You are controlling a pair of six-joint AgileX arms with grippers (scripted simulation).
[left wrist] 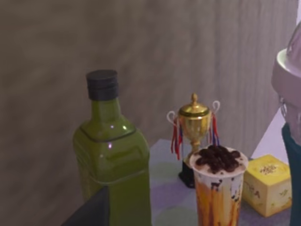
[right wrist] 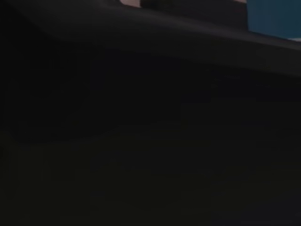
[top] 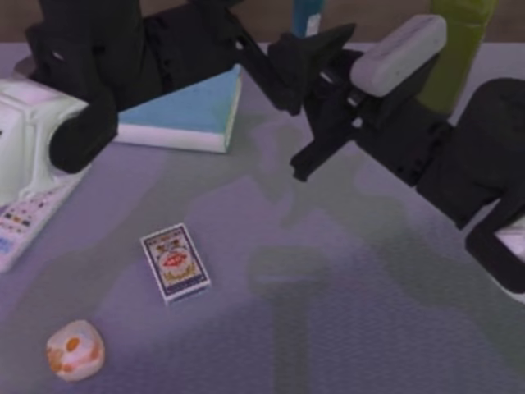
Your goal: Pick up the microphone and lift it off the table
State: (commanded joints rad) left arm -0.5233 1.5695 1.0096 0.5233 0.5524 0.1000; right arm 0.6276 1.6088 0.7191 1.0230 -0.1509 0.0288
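The left claw [top: 324, 43] reaches along the tabletop's [top: 369, 312] far edge; whether it is wide or narrow cannot be told. The mic [top: 308, 15] stands upright just beyond it, closer than to the right claw [top: 302, 164], whose state is equally unclear. The right wrist view is dark.

Right wrist view dark; green bottle [left wrist: 113, 160] cut off below in the left one.

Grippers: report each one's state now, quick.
Left gripper: cannot be told.
Right gripper: cannot be told; its wrist view is dark.
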